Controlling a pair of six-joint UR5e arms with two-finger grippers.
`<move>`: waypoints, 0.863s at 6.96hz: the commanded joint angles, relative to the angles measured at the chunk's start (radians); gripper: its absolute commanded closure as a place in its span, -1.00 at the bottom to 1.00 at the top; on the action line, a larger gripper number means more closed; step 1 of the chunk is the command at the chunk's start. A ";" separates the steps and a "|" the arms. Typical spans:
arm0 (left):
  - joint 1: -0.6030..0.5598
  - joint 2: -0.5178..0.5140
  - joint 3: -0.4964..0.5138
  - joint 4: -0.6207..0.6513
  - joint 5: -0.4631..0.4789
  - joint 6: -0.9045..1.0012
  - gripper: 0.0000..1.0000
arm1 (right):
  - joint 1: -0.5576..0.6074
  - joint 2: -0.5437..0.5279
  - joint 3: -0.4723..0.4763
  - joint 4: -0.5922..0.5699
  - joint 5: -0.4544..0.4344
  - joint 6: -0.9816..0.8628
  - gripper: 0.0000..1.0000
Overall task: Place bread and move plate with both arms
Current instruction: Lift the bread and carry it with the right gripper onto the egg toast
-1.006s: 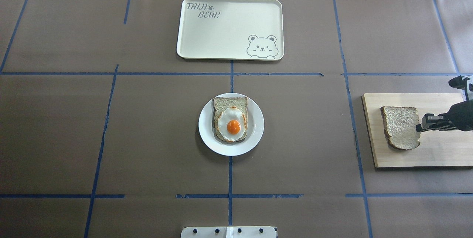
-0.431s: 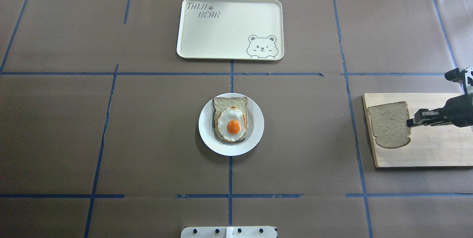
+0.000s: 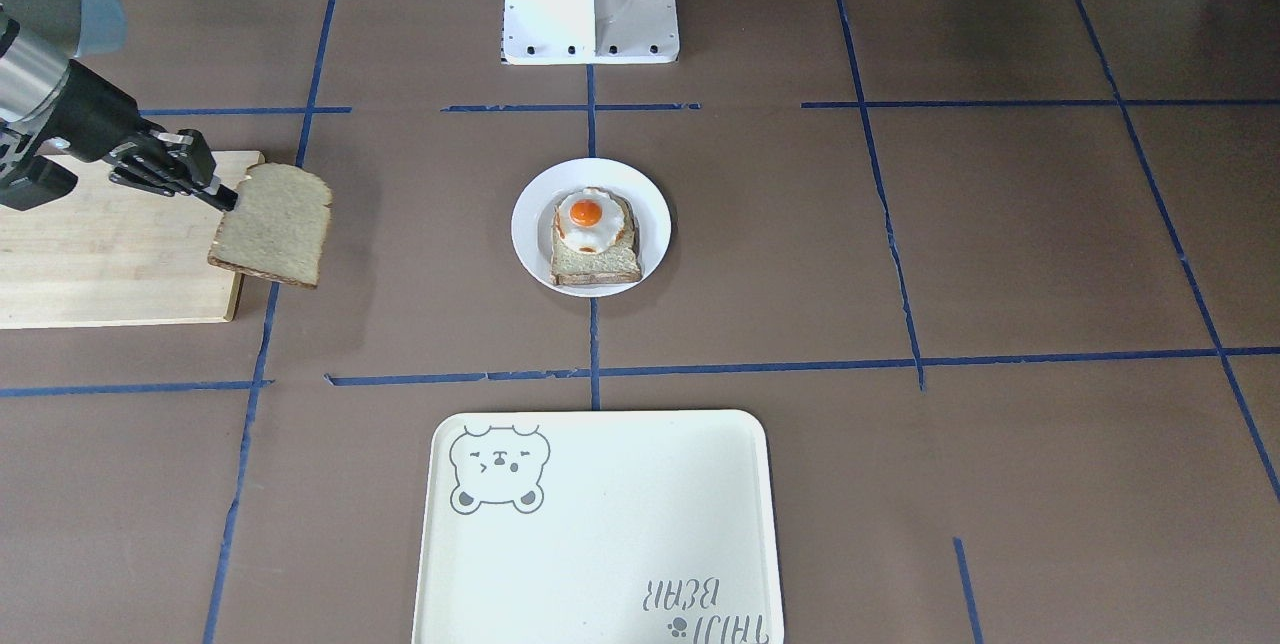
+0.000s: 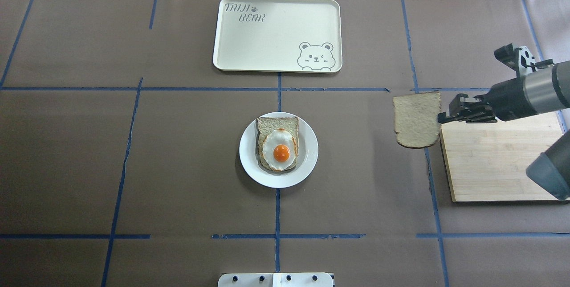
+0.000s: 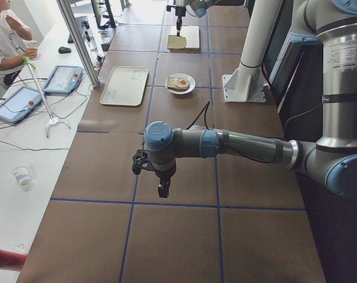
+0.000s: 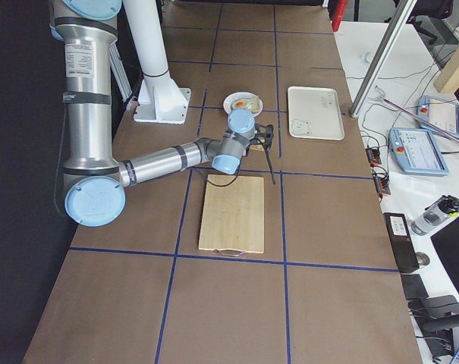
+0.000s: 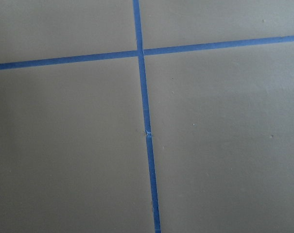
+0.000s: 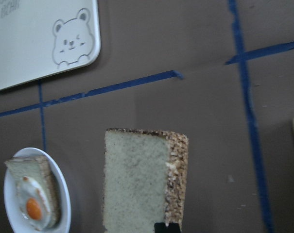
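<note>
Between plate (image 4: 249,167) and wooden board (image 4: 490,166), bread (image 4: 416,120) aloft in right claw (image 4: 441,118).

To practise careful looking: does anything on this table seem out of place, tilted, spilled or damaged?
Nothing is spilled or damaged. The only oddity is the bread, hanging in the air past the edge of the wooden board, pinched at one edge by the right gripper.

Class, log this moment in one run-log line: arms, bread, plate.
right arm: jaws shut on bread, aloft beside board | left arm: jaws unclear, over table | plate: centre, holds egg toast
</note>
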 commanded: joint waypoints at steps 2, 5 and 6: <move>0.001 -0.001 -0.001 -0.001 0.001 0.000 -1.00 | -0.178 0.268 -0.049 0.002 -0.032 0.165 1.00; 0.001 -0.001 -0.002 -0.001 0.000 0.000 -1.00 | -0.318 0.411 -0.179 0.006 -0.208 0.109 1.00; 0.001 -0.001 -0.005 -0.001 0.000 0.000 -1.00 | -0.347 0.411 -0.189 0.003 -0.250 0.078 1.00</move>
